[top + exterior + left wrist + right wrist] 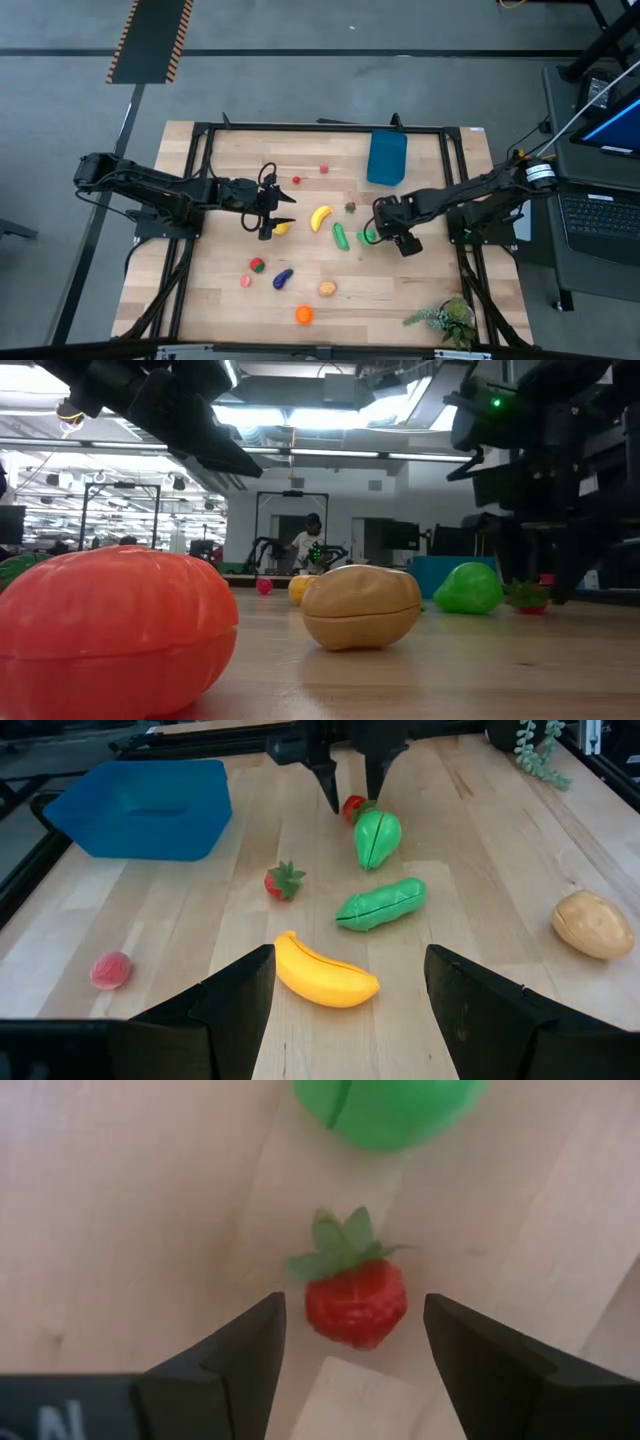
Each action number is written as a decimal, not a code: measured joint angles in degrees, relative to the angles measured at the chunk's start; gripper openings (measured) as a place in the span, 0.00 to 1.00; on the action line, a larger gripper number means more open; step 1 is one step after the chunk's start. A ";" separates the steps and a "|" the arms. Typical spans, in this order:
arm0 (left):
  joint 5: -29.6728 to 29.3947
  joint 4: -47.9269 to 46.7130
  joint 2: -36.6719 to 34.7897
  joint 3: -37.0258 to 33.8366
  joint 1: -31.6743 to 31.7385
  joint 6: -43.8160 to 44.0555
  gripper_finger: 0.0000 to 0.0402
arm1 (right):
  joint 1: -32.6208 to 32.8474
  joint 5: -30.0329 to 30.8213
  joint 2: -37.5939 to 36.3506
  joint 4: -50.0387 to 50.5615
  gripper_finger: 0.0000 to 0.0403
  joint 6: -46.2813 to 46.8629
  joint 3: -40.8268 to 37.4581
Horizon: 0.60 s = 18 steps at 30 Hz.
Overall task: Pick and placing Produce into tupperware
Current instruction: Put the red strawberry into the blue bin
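Right wrist view: a red strawberry (355, 1300) with green leaves is being framed between the right gripper's (350, 1342) spread jaws, which are touching nothing; a green pear-like piece (390, 1105) is lying just beyond it. From above, the right gripper (385, 232) is being held over the worktop (400, 300) near the middle, beside that green piece (368, 237) and the cucumber (340, 236). The left gripper (272, 215) is hovering over a small yellow piece, its jaws also released and empty, with the banana (320, 217) just ahead of it.

What could go wrong: the strawberry is small and rounded, so it could be squeezed sideways out of the jaws if they are being closed off-centre, or the leaves alone could be pinched and the fruit dropped on the way. The green piece is near enough to be nudged during the descent. Both arms are working close together, so their paths could be crossing on the way to the container.

The blue tupperware (387, 157) is standing at the far edge of the worktop, well apart from both grippers. In the left wrist view its inside (150, 805) is appearing empty; all produce seen, including the potato (327, 289), orange piece (303, 315) and purple eggplant (283, 279), is lying loose on the wood.
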State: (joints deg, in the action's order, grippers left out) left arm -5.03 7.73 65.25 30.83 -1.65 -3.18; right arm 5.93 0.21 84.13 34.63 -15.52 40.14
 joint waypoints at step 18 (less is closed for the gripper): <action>-0.01 0.00 0.00 0.00 0.02 -0.02 0.62 | 0.00 -0.07 3.46 -3.95 0.59 4.51 0.07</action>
State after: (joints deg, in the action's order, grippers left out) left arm -5.04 7.73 65.25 30.83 -1.63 -3.20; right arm 5.93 0.14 87.59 30.68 -11.00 40.21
